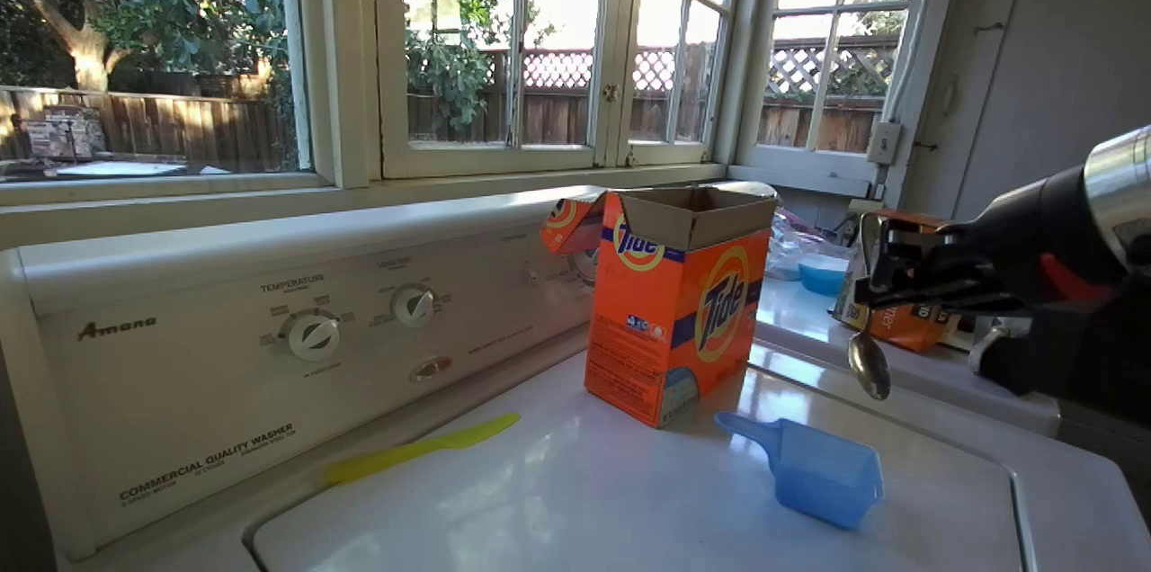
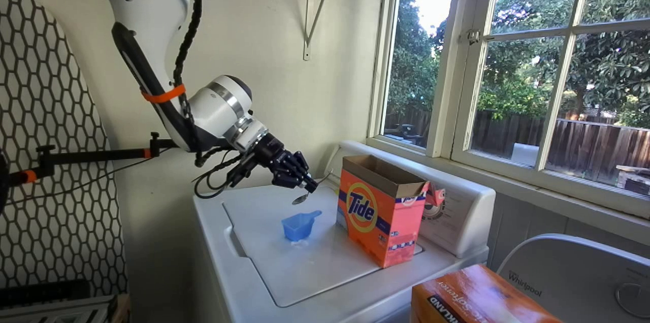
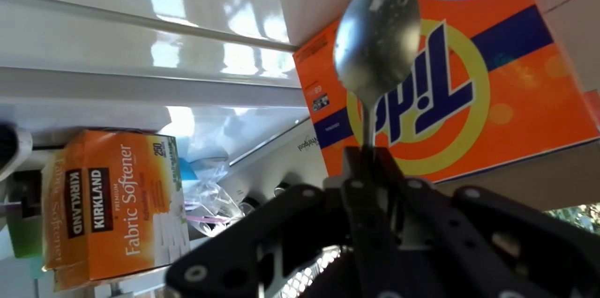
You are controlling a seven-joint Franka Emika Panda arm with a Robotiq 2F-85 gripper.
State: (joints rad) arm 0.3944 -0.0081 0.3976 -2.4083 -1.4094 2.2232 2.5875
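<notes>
you have the metal spoon point(image 1: 869, 367) up in the air on the wide logo side of the tide box point(image 1: 676, 311), near that box but apart from it. the spoon slants, its bowl low and its handle running up past your gripper point(image 1: 868, 271). your gripper is pinched in tight, with just the spoon's handle caught in it. seen from the wrist, the bowl covers part of the logo on the tide box.

the tide box itself stands upright on your white washer point(image 1: 504, 509), its top open and a flap point(image 1: 571, 226) hanging out toward the control panel point(image 1: 207, 365), which runs along behind the box. in front of the tide box's logo side, the blue scoop point(image 1: 827, 473) sits on the washer with its handle end nearest the box; in both exterior views your spoon shows above the scoop. the yellow plastic knife point(image 1: 423, 448) lies flat by the foot of the control panel, well apart from the tide box.

past the tide box, on the opposite side from the knife, you have the kirkland fabric softener box point(image 3: 122, 209) and a see-through plastic bag point(image 3: 213, 195) on the neighbouring whirlpool machine point(image 2: 574, 287). behind the tide box and the control panel, windows point(image 1: 620, 50) give onto trees point(image 1: 198, 32) and a wooden fence point(image 1: 229, 131).
</notes>
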